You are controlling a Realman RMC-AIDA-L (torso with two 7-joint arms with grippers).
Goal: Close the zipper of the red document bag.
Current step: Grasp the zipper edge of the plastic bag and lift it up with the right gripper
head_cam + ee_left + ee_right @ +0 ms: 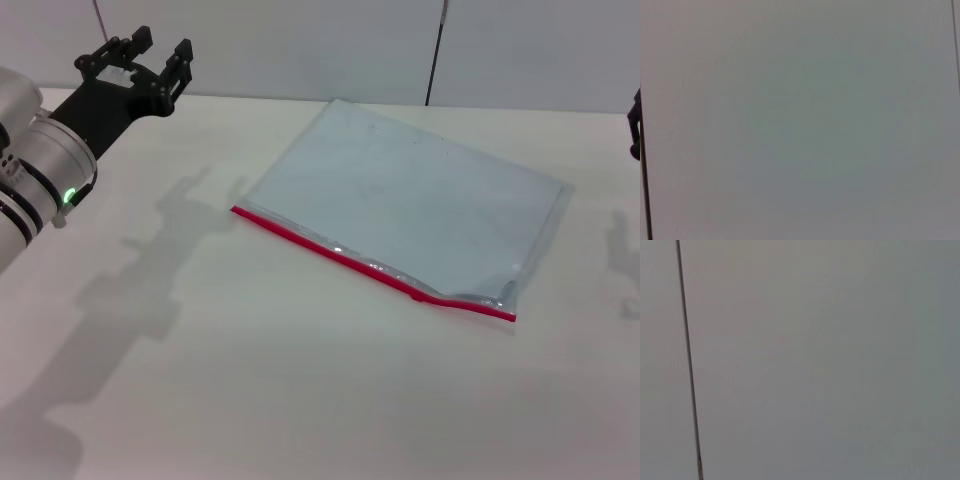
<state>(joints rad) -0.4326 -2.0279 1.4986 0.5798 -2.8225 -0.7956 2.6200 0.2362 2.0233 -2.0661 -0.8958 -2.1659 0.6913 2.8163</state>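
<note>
Right now we have the table (300,400) in front of us, with the red document bag (420,200) lying flat on it, turned at a slant, its red edge facing us. Our left gripper (140,55) hangs high at the far left, well apart from the bag, jaws part open and holding nothing. Only a dark sliver of our right gripper (634,120) shows at the right edge, so we cannot tell how its jaws stand. Both wrist views show only blank wall.

The zipper (370,265) runs along the near edge and puckers near its right end, where the mouth seems to gape. As we see it, the thin, slick bag may slide or turn if we pull the zipper without pinning it. The pucker could jam the slider, which we cannot pick out.
</note>
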